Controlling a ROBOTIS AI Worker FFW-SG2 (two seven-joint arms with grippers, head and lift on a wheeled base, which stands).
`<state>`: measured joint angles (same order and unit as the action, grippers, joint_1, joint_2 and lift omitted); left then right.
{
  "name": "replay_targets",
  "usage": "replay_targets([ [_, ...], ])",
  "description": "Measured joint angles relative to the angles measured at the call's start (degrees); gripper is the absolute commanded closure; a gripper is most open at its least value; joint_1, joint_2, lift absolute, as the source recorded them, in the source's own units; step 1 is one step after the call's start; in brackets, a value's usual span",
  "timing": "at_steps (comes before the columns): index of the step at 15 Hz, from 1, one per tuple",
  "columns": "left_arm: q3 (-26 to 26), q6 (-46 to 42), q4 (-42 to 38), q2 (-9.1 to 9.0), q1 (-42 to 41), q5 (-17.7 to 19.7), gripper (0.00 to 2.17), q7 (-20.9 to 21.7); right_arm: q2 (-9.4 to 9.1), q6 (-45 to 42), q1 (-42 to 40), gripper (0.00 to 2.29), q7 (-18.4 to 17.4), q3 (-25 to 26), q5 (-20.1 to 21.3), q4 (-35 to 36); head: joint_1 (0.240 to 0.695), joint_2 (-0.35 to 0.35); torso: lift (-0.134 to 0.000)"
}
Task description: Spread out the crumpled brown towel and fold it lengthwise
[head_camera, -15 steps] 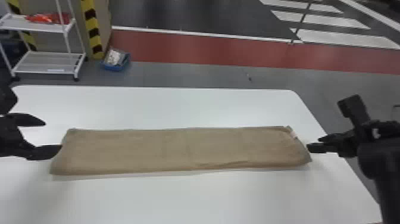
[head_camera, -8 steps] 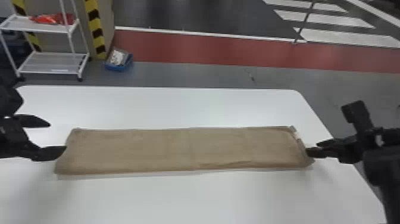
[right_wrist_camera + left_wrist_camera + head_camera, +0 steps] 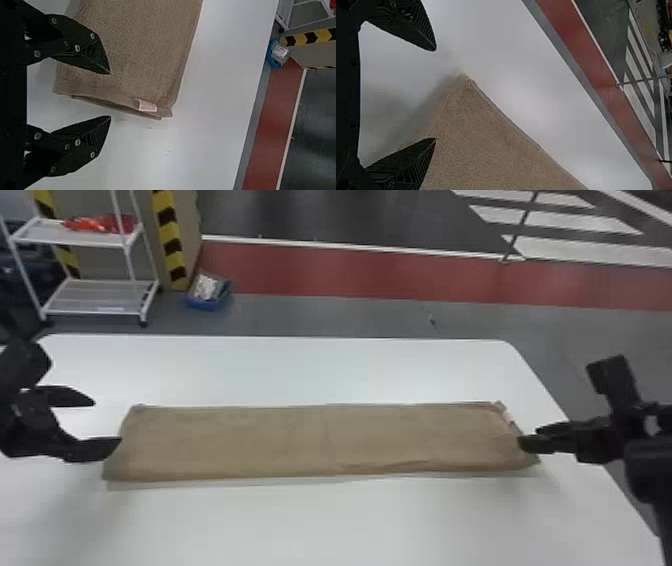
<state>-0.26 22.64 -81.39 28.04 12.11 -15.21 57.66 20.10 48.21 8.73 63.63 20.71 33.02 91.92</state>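
Left gripper: fingers spread, one tip at the towel's end
Right gripper: fingers spread at the opposite end (a pale tag peeks out there)
Brown towel: flat long strip between both grippers
White table: beneath them
White cart: beyond the left gripper
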Motion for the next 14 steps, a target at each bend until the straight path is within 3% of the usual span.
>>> replay_targets([
  [5,0.5,0.0,0.0,0.00,-0.3,0.1,0.09,0.1,-0.27,-0.8,-0.7,0.65,0.2,-0.1,0.4,-0.4,0.695,-0.145,-0.124],
  [8,0.6,-0.2,0.0,0.00,-0.5,0.1,0.09,0.0,-0.18,-1.6,-1.3,0.94,0.1,0.3,0.4,-0.4,0.695,-0.148,-0.124],
  [14,0.6,-0.4,0.0,-0.02,-0.6,0.1,0.09,0.0,-0.41,-3.2,-2.0,0.95,-0.2,0.8,0.6,-0.6,0.695,-0.150,-0.124],
])
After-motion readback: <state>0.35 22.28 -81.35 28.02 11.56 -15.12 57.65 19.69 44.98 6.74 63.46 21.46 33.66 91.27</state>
